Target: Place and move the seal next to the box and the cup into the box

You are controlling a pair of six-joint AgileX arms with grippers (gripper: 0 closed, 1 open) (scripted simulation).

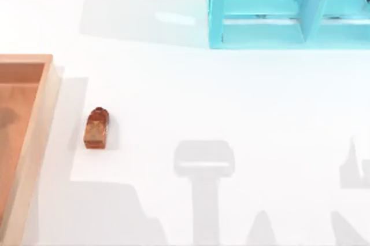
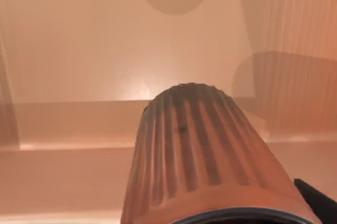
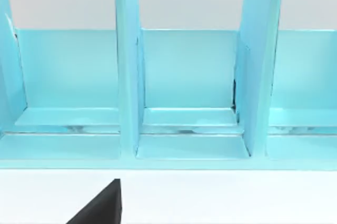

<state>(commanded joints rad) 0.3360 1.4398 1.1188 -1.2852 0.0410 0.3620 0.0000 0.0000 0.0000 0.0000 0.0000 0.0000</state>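
Lying on the white counter just beside the box, near its right rim: the seal, knob end pointing toward the far edge. Hanging close over the orange-brown inside of the box in the left wrist view: the ribbed cup, tilted. Gripping state of the left gripper: holding the cup. Facing the turquoise shelf frame, standing at the far right of the counter: the right wrist camera; right gripper's state impossible to tell.
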